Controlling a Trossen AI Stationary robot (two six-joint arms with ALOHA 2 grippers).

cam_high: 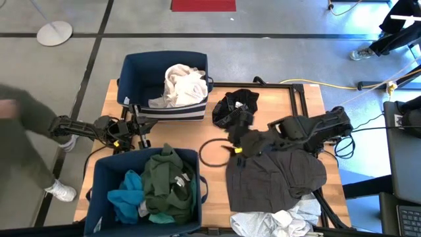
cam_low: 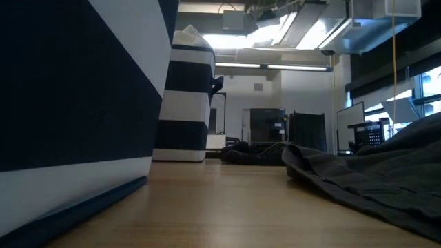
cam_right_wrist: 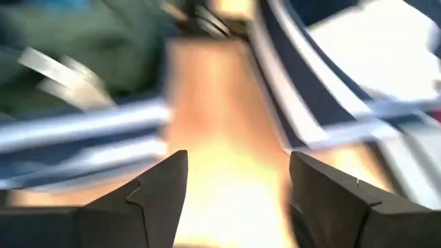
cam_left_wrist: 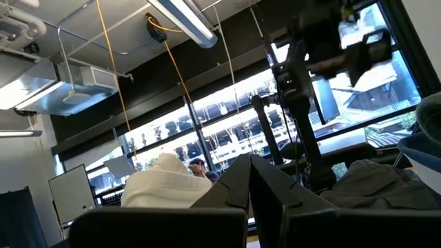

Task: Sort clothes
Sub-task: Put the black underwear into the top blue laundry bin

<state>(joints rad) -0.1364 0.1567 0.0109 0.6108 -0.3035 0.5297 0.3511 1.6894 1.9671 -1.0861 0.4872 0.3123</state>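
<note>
Dark grey crumpled fabric garment (cam_high: 276, 172) lies off to the side of right gripper (cam_high: 238, 143), fingers spread, grasping nothing; lower squarely, pinch 1 fold only.

The wooden table (cam_high: 309, 99) carries two dark blue bins (cam_high: 164, 69) (cam_high: 99, 181), a black garment (cam_high: 235, 105), a dark grey shirt (cam_high: 276, 174), and what may be pale cloth (cam_high: 276, 224) at the near edge.

I see the table (cam_high: 309, 92) is smooth light wood w/ slight sheen. Bins (cam_high: 141, 69) are matt woven cloth. The grey garment (cam_high: 276, 174) is soft, wrinkled fabric; white one (cam_high: 184, 85) looks thick, matt. Right gripper (cam_right_wrist: 238, 189) fingers (cam_right_wrist: 158, 189): matt dark plastic.
</note>
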